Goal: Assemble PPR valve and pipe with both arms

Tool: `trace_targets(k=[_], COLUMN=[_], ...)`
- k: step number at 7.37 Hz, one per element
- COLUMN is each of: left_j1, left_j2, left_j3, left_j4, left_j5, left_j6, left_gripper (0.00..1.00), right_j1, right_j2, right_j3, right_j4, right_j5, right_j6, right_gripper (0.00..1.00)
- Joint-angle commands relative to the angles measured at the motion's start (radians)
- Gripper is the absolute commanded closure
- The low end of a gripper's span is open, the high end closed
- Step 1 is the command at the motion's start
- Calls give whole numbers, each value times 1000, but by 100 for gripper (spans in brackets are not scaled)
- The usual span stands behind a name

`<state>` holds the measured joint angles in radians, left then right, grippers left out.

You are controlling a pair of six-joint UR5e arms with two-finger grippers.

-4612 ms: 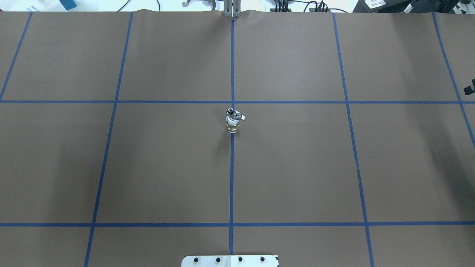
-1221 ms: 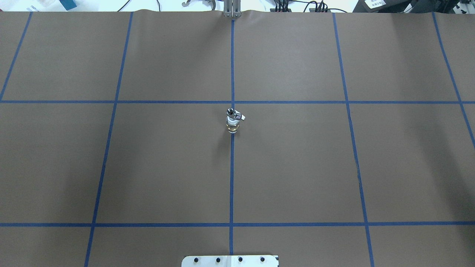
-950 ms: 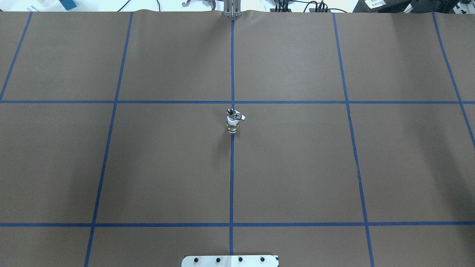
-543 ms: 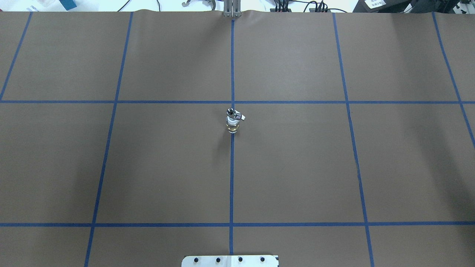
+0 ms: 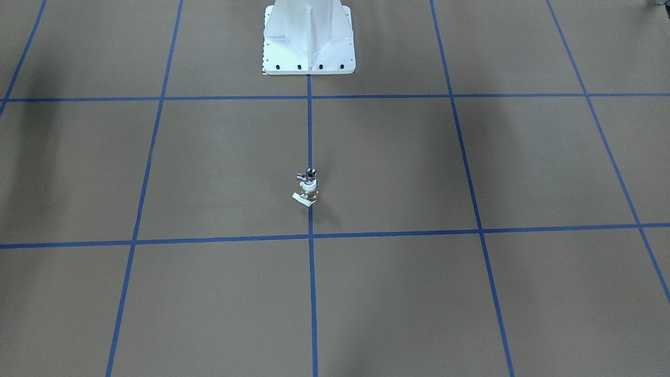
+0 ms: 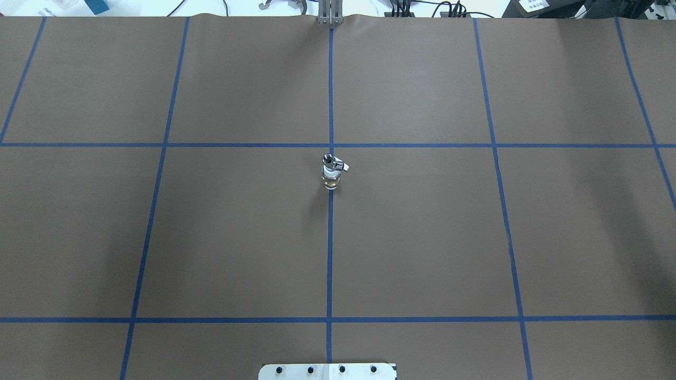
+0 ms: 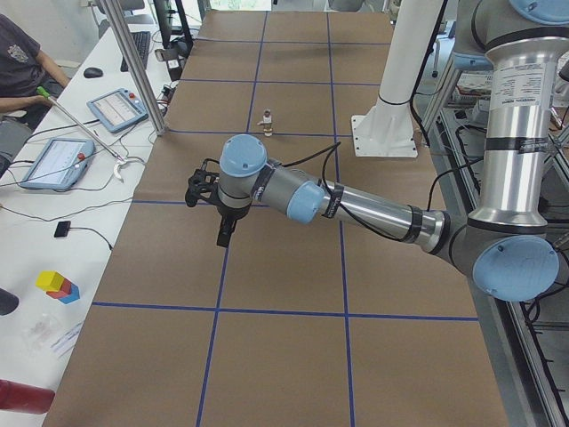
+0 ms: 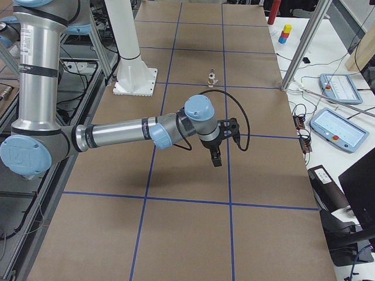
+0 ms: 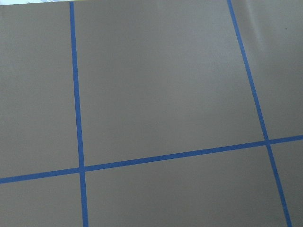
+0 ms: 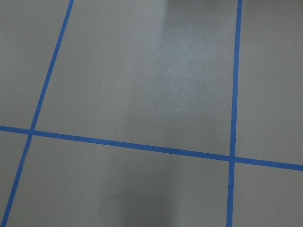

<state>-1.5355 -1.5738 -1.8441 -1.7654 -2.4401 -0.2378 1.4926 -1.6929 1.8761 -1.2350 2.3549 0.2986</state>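
A: Where did the small upright valve-and-pipe piece (image 6: 331,172) sit, the one with a chrome top, white plastic collar and amber-tinted lower body?

B: It stood alone near the table's middle, on the central strip of blue tape (image 6: 329,253), just on the robot's side of a tape crossing. It showed in the front-facing view (image 5: 308,187) and, small and far, in both side views (image 7: 266,120) (image 8: 212,76). A small white tag stuck out from its side.

A: And the arms?

B: Both were well apart from it. The near grey arm with light-blue joint caps, the left arm (image 7: 356,205), reached out over the brown paper table cover (image 6: 422,237), its black left gripper (image 7: 223,237) hanging above bare paper. The right arm (image 8: 135,133) did likewise, its right gripper (image 8: 216,160) over paper too. Only side views showed them, so I could not tell whether the jaws stood apart or together.

A: How should the step have been done well?

B: I judged the piece already joined, so the arms had only to stay clear of it. It was narrow and top-heavy, hard and slick at the chrome; any brush would have tipped it.

A: The surroundings?

B: Matte paper, flat tape, and the white bolted pedestal (image 5: 309,39), glossy and angular.
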Motion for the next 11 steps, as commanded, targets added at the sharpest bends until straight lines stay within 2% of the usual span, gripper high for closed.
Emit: trace_targets(k=[1, 11], left_j1=[0, 2], left_j2=[0, 1], left_j3=[-3, -7], left_j4=[1, -12], left_j5=[-2, -2], left_j6=[0, 0], left_gripper=[0, 0], right_j1=[0, 0], right_j2=[-2, 1], right_j3=[0, 2], right_j4=[0, 0], right_j5=[-3, -5], right_j6=[0, 0], right_gripper=[0, 0])
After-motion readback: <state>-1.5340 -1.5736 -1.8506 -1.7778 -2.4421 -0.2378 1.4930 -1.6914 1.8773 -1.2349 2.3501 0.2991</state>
